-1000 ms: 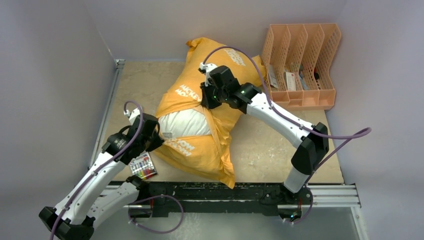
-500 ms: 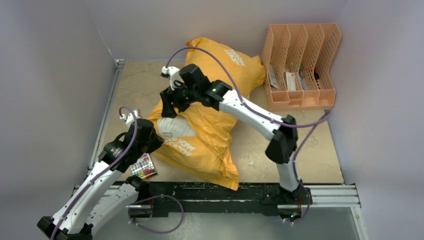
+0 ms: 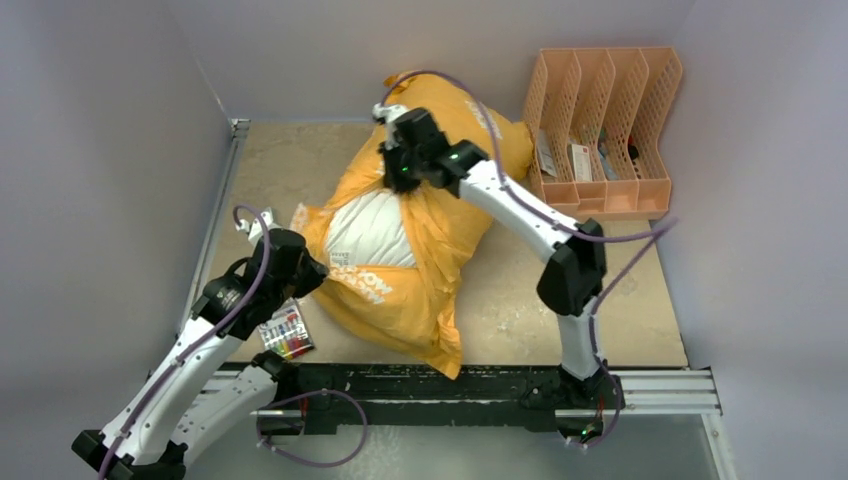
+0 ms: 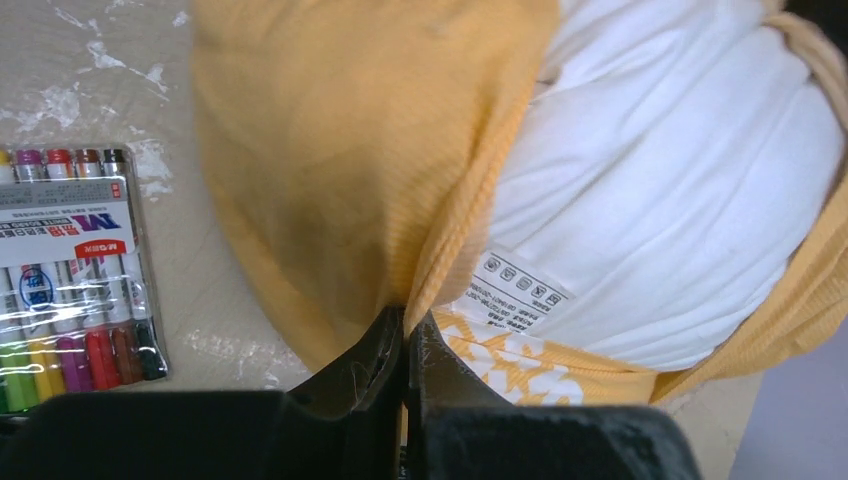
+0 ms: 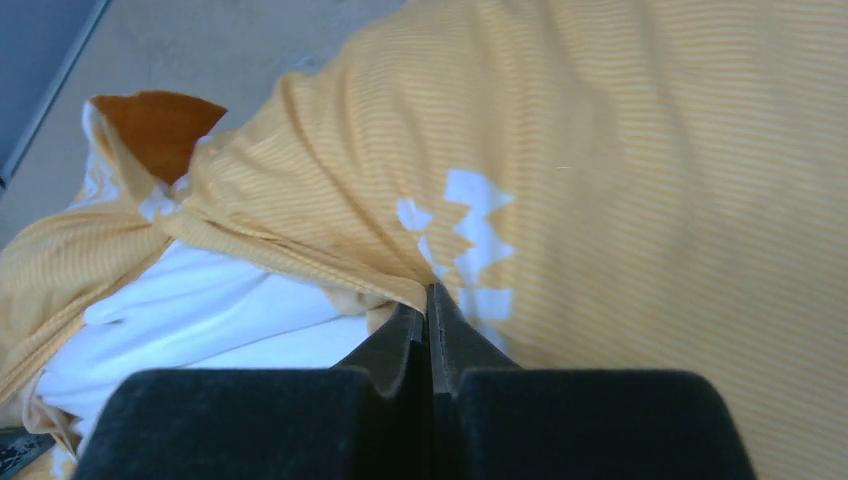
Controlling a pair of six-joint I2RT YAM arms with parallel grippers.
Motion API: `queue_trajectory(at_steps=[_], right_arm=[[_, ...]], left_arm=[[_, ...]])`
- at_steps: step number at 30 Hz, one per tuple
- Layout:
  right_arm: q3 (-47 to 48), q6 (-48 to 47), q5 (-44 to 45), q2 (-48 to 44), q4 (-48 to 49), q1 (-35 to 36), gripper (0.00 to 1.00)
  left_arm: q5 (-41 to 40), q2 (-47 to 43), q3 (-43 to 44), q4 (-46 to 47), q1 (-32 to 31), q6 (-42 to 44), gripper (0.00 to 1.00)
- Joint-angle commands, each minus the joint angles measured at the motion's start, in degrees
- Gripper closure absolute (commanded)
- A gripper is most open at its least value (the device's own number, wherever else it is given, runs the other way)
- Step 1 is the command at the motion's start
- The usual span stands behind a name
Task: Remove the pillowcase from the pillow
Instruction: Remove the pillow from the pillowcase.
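Shifted toward one o'clock, right arm stretches over the desk [image 3: 285, 165], its claw [image 3: 393, 172] clamped on the pillowcase [image 3: 425, 285]. Left claw [image 3: 312, 270] pinches the hem at nine o'clock, pillow [image 3: 372, 228] bulging between.

The pillowcase [image 3: 440, 230], bulging around the pillow [image 3: 370, 230], fills the middle of the top view from the back wall almost to the near rail. Bare tabletop [image 3: 290, 170] lies open in the upper left, between the bundle and the left wall, and in a wider patch at right centre, below the file rack [image 3: 600, 130] in the upper-right corner. The right arm [image 3: 520, 215] slants above the inner part of that patch. At lower left, the marker pack [image 3: 285, 333] lies just beside the left hand [image 3: 310, 272], narrowing the gap by the wall.
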Motion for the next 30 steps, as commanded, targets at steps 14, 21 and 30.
queue_trajectory(at_steps=[14,21,30], right_arm=[[-30.25,12.37,-0.28,-23.27,9.78,-11.88,1.0],[-34.73,14.24,-3.36,-25.66,11.1,-11.75,1.0],[-34.28,13.83,-1.93,-26.46,10.14,-11.76,1.0]], left_arm=[[-1.92,11.81,15.11,3.98,0.51,13.45,0.46],[0.4,27.59,33.11,3.28,0.69,23.66,0.28],[6.47,28.31,31.73,-4.48,1.04,25.68,0.34]])
